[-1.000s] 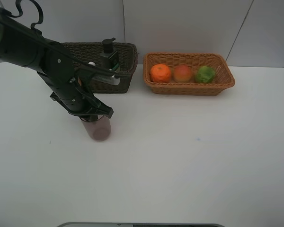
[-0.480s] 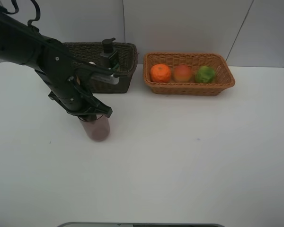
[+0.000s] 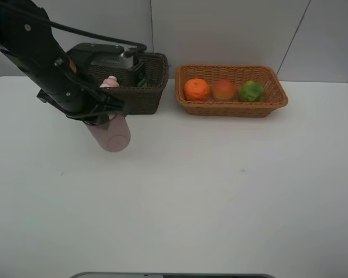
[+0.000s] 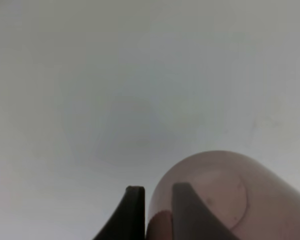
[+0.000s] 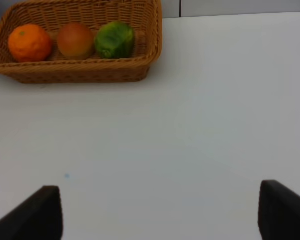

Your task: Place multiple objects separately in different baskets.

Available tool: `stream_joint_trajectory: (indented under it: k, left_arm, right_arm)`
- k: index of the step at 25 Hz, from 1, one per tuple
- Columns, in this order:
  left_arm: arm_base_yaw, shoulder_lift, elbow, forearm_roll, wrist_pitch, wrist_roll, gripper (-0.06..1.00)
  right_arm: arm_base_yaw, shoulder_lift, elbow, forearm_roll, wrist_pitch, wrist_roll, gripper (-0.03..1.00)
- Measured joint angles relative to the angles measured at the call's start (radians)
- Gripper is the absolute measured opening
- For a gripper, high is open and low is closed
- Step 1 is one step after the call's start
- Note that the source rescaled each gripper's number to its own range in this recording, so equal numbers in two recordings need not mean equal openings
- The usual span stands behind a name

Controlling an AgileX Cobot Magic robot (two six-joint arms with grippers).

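Lifting clear of the counter (image 3: 220, 191), the translucent mauve cup (image 3: 110, 136) now hangs tilted from the left pincer (image 3: 101, 120); a second ago it stood upright nearer the counter's middle. It has travelled toward the dark brown basket (image 3: 140, 97) at the far edge, where the pump bottle (image 3: 129, 58) and pink tube (image 3: 109, 81) already sit. The orange (image 3: 196, 89), peach (image 3: 223, 90) and green fruit (image 3: 252, 91) lie in the light tan basket (image 3: 232, 109) beside it.

From the left wrist, the pincer (image 4: 152, 210) is clamped on the cup's rim (image 4: 230, 195), one finger inside, one outside.

From the right wrist, the right pincer (image 5: 160, 212) stands open and empty over bare counter (image 5: 190, 125); the tan basket (image 5: 80, 72) sits beyond.

This looks like the final carry.
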Motion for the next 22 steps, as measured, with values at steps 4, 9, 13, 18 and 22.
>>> stream_joint_trajectory:
  k: [4,9,13,18,22]
  left_arm:
    - [0.056,-0.042,-0.019,0.000,0.064,-0.048,0.00]
    - [0.118,-0.043,-0.117,0.001,0.186,-0.075,0.00]
    - [0.138,-0.043,-0.205,0.011,0.231,-0.087,0.00]
    - [0.140,-0.023,-0.303,0.050,0.247,-0.108,0.00]
    - [0.140,0.021,-0.345,0.082,0.244,-0.112,0.00]
  right_arm:
    - [0.000,0.000,0.000,0.000,0.000,0.000,0.61]
    - [0.000,0.000,0.000,0.000,0.000,0.000,0.61]
    - [0.000,0.000,0.000,0.000,0.000,0.000,0.61]
    - [0.000,0.000,0.000,0.000,0.000,0.000,0.61]
    - [0.000,0.000,0.000,0.000,0.000,0.000,0.61]
